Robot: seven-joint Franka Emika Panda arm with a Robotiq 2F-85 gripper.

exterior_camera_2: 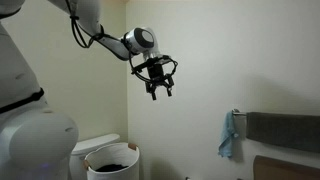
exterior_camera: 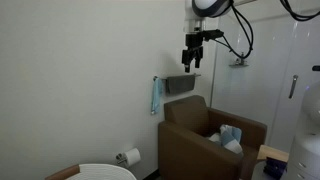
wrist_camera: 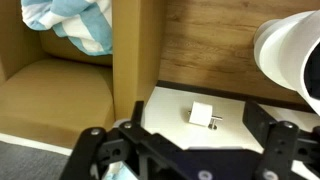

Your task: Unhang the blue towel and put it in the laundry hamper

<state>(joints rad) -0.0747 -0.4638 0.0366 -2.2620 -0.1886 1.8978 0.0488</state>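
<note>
- Approach is the step in hand, as I judge it: in an exterior view my gripper (exterior_camera: pixel 193 57) hangs empty in the air, fingers spread wide, above the dark towel (exterior_camera: pixel 181 86) and well above the blue towel (exterior_camera: pixel 157 95), which droops untouched from the wall beside it. The brown armchair (exterior_camera: pixel 195 140) stands below that dark towel, with some cloth already lying on it.
- In an exterior view from another side, my gripper (exterior_camera_2: pixel 159 83) sits high on the wall, well apart from the blue towel (exterior_camera_2: pixel 229 135), which hangs lower, just beside the dark towel (exterior_camera_2: pixel 283 127).
- Wrist view: I look down on the room's brown floor (wrist_camera: pixel 55 95); the blue towel is partly visible at the bottom edge.
- Next, I judge, I must descend toward the blue towel's upper fold and close on it.
</note>
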